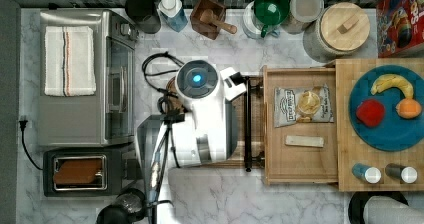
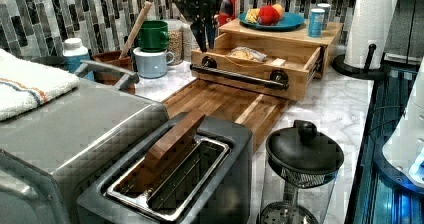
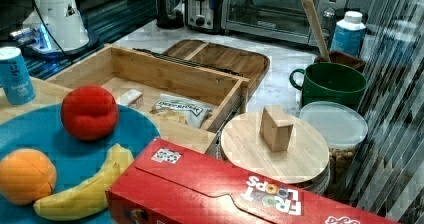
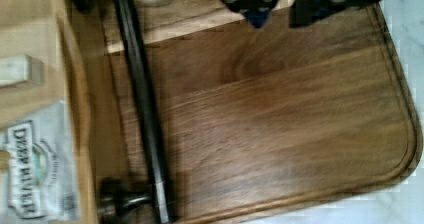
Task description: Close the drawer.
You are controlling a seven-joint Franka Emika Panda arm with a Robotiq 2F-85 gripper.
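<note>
The drawer (image 1: pixel 300 161) stands pulled out from under the light-wood top, its black bar handle (image 1: pixel 247 124) over the brown tray (image 2: pixel 225 106). A chip bag (image 1: pixel 302 105) and a small wooden block (image 1: pixel 304 141) lie inside. In the left view my gripper (image 2: pixel 206 44) hangs just above the handle (image 2: pixel 235 76), near the left view's left end of it. The wrist view shows the gripper (image 4: pixel 285 14) open over the tray (image 4: pixel 280 124), a short way off the handle (image 4: pixel 142 99), touching nothing. The white arm (image 1: pixel 200 109) covers the tray in the top view.
A toaster oven (image 1: pixel 85 79) and toaster (image 1: pixel 80 171) stand beyond the tray. A French press (image 2: pixel 300 169) sits by the tray's near end. Mugs and jars (image 1: pixel 272 9) line the wall. A blue plate (image 1: pixel 387 134) of fruit and a paper towel roll (image 2: pixel 370 24) stand by the drawer unit.
</note>
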